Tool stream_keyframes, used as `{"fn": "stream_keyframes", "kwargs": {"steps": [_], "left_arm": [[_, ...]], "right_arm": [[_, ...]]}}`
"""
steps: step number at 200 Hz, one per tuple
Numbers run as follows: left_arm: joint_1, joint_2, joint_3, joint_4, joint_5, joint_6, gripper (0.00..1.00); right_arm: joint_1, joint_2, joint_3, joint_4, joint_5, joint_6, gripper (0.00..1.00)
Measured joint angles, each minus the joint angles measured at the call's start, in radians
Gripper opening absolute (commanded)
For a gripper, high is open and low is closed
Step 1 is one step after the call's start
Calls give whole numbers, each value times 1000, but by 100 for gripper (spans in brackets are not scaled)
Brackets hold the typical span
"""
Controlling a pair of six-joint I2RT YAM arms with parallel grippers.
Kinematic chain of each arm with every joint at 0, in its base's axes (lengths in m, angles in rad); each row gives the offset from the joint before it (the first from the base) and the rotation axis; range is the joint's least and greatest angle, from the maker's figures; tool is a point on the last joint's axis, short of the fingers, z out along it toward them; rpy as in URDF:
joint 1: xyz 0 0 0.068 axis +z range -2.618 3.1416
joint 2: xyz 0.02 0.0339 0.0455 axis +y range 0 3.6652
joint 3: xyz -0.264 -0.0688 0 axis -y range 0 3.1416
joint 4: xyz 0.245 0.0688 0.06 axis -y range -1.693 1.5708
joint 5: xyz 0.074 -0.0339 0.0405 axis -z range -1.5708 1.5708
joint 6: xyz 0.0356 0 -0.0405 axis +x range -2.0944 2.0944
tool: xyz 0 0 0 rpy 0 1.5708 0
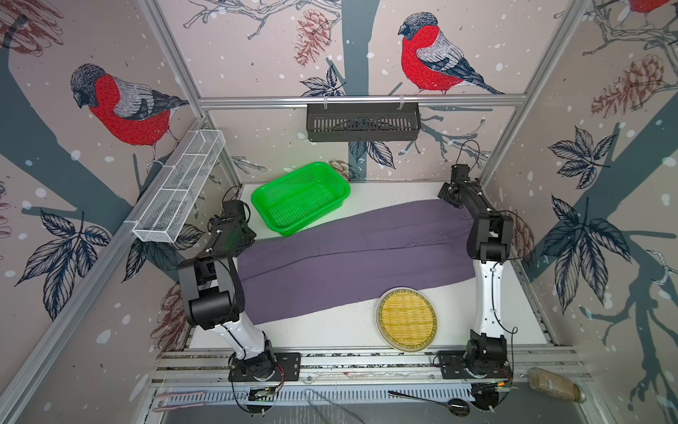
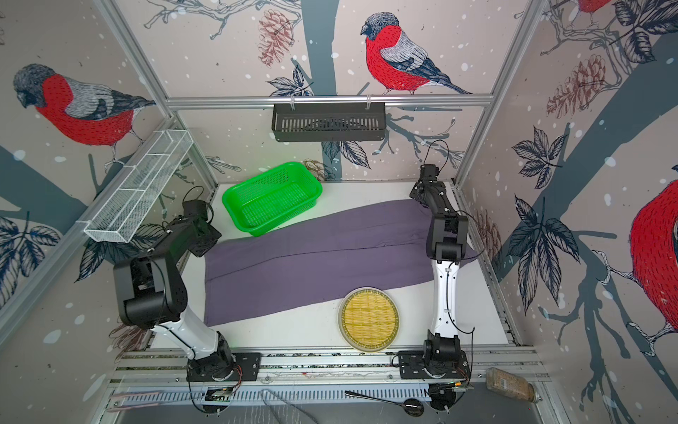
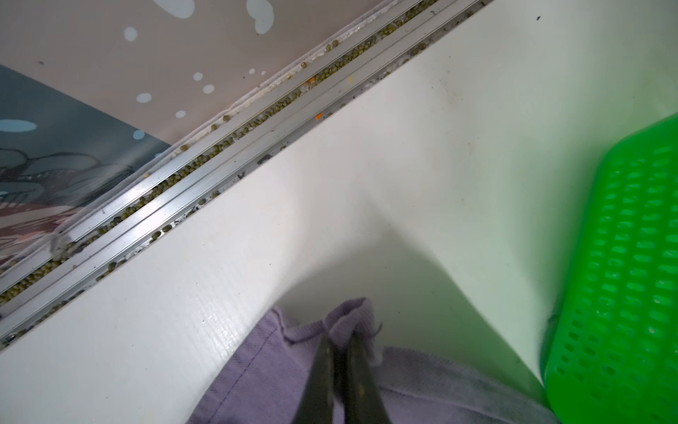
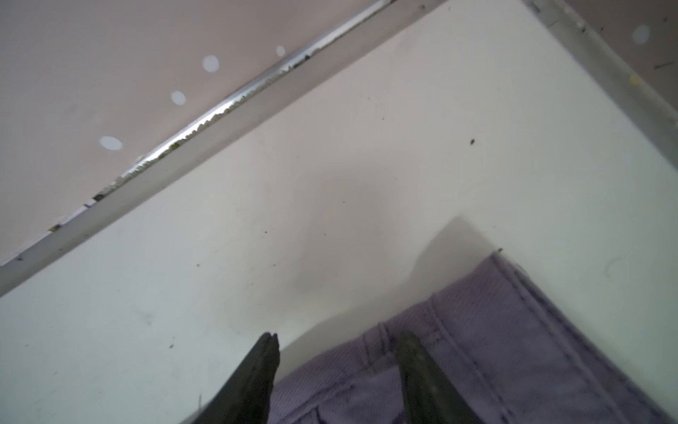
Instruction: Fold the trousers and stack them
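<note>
Left fingers (image 3: 317, 378) pinching trousers (image 1: 348, 253), green basket (image 1: 304, 205) alongside — perhaps touching

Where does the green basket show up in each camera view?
In a top view: green basket, behind the trousers, left of centre.
In a top view: same spot.
Left wrist: cut off at the frame edge.
Right wrist: not in it.
Shared landmark: the trousers.

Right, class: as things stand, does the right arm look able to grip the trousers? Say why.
Probably yes. The right gripper is open at a corner of the trousers, one finger over bare table, the other over the cloth, with nothing else in the way. The green basket sits well away.
</note>
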Motion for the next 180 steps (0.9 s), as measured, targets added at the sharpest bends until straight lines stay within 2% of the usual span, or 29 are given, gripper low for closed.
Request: {"fn": "stream_keyframes", "kwargs": {"steps": [67,141,180], "left_arm": [[0,-3,-1,0,0,17,0],[0,-6,-3,0,8,43,0],[-3,-67,-10,-14,14,44,0]], "right_arm": [[17,51,38,14,72,-5,54],[20,55,30,35,109,-22,6],[23,23,31,-8,53,-18,3]]}}
